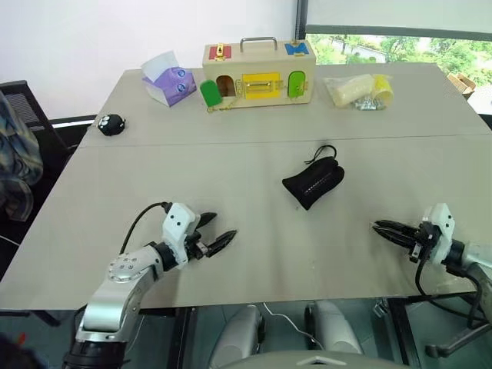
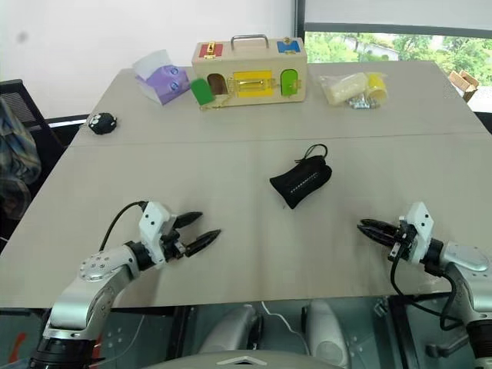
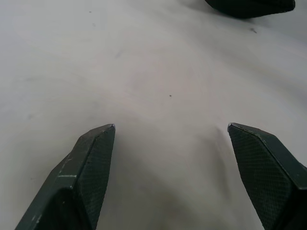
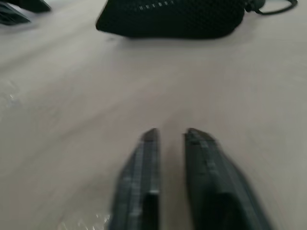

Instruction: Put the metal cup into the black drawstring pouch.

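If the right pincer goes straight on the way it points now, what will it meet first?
Probably the black drawstring pouch: the right pincer aims over bare table toward it. Depth is hard to judge, so it might pass just beside it.

Head eyes overlook the table (image 1: pixel 254 254); wrist cameras skim it closely.

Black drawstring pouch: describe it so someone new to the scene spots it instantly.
Start at the wide grey table, with the wooden latch box at its far edge. Nearer than the box, about mid-table, lies the black drawstring pouch: soft, oblong, bulging, a thin cord looped at its far end. The small round black toy has white eyes.
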Tool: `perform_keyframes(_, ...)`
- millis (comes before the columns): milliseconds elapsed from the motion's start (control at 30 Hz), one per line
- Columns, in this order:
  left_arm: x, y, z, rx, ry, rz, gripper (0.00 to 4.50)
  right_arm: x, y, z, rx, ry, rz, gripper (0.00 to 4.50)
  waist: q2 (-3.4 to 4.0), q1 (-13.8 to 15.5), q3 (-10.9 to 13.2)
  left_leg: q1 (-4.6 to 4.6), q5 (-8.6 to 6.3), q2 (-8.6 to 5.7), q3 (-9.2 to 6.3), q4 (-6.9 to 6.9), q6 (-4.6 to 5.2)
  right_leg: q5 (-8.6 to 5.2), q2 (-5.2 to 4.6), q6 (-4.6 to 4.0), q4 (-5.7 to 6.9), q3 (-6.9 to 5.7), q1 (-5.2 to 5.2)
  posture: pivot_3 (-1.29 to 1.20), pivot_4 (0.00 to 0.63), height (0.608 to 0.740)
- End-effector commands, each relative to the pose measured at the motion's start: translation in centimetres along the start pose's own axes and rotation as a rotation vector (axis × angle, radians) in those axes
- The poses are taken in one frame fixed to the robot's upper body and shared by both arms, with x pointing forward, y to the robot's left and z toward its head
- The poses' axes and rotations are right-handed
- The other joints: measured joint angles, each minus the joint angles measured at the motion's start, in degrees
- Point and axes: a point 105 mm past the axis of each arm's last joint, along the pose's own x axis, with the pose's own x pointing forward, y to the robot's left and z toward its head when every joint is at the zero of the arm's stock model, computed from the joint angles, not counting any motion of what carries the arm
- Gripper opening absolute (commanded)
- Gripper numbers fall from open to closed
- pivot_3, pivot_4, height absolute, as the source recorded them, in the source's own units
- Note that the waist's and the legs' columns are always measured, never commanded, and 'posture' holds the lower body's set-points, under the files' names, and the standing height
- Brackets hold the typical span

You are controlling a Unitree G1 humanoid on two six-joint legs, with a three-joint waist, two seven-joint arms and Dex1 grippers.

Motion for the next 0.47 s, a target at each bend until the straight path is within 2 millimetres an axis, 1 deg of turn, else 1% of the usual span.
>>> perform_keyframes(33, -0.38, -0.27, 1.60, 0.038, -0.057, 0.010, 3.91, -0.60, -0.54, 0.62, -0.035, -0.029, -0.023, 2.91, 0.00, 0.43, 0.00, -0.03, 0.00, 0.00, 0.00, 0.00, -0.01, 0.00, -0.01, 0.00, -0.05, 0.00, -0.01, 0.00, 0.150, 0.710)
perform_keyframes(67, -0.40, -0.42, 1.58, 0.039, -0.056, 0.006, 3.91, -0.63, -0.58, 0.35, -0.041, -0.016, -0.031, 3.22, 0.01, 0.56, 0.00, -0.04, -0.01, 0.00, -0.01, -0.01, -0.01, 0.00, -0.02, 0.00, -0.07, 0.00, -0.01, 0.00, 0.150, 0.710)
perform_keyframes(133, -0.39, -0.51, 1.58, 0.038, -0.055, 0.003, 3.91, -0.62, -0.50, 0.09, -0.040, -0.002, -0.028, 4.15, 0.01, 0.66, 0.00, -0.07, -0.02, 0.00, -0.02, -0.02, -0.01, 0.00, -0.05, 0.00, -0.12, -0.01, -0.02, 0.00, 0.150, 0.710)
perform_keyframes(167, -0.40, -0.51, 1.58, 0.038, -0.055, 0.003, 3.91, -0.61, -0.47, 0.07, -0.038, -0.001, -0.025, 4.48, 0.01, 0.70, 0.00, -0.08, -0.02, -0.01, -0.02, -0.02, -0.01, 0.00, -0.05, -0.01, -0.13, -0.01, -0.02, 0.00, 0.150, 0.710)
perform_keyframes(467, -0.32, -0.46, 1.78, 0.069, -0.051, -0.016, 3.91, -0.40, -0.57, 0.19, -0.051, -0.012, -0.043, 4.48, 0.01, 0.71, 0.00, -0.08, -0.02, -0.01, -0.05, -0.02, 0.00, -0.01, -0.06, -0.01, -0.13, -0.05, -0.01, 0.00, 0.150, 0.710)
